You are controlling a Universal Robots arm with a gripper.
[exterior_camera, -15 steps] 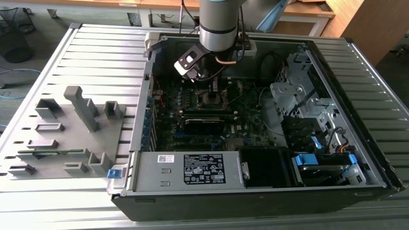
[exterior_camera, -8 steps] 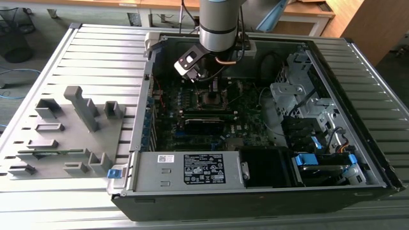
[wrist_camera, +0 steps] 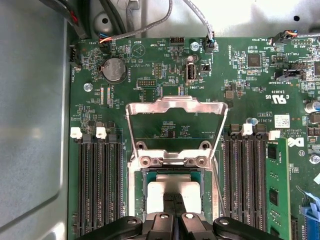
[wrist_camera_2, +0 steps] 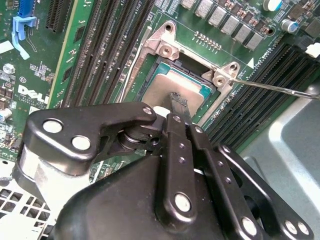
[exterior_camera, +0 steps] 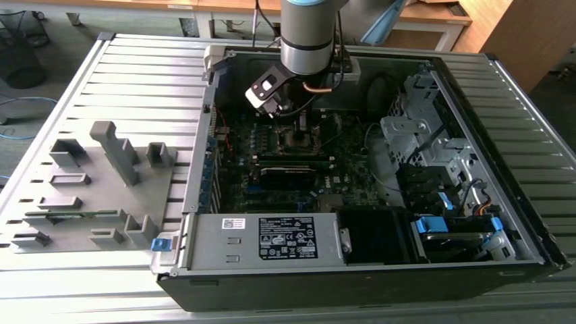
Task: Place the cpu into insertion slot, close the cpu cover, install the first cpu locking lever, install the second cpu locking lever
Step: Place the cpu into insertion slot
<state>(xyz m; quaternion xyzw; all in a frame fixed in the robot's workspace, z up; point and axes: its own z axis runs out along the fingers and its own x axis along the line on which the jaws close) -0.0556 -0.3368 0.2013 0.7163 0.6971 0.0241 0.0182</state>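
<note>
The cpu [wrist_camera: 162, 192], a flat silver square, lies in the insertion slot [wrist_camera: 146, 175] on the green motherboard; it also shows in the second wrist view [wrist_camera_2: 165, 85]. The cpu cover [wrist_camera: 145, 106], a thin metal frame, stands swung open away from the slot on its hinge. A thin wire locking lever [wrist_camera_2: 270, 87] sticks out beside the socket, unlatched. My gripper [wrist_camera: 175, 200] is shut with nothing between its fingers. Its narrow tips [wrist_camera_2: 178, 99] rest at or just above the chip's top. In the exterior view the gripper [exterior_camera: 301, 125] hangs over the slot [exterior_camera: 297, 140] inside the computer case.
Long black memory slots [wrist_camera: 100, 185] flank the socket on both sides [wrist_camera: 245, 175]. The case walls, power supply [exterior_camera: 270, 237], drive cage [exterior_camera: 432, 155] and cables [wrist_camera: 165, 20] surround the board. A grey fixture tray [exterior_camera: 90, 182] lies outside at the exterior view's left.
</note>
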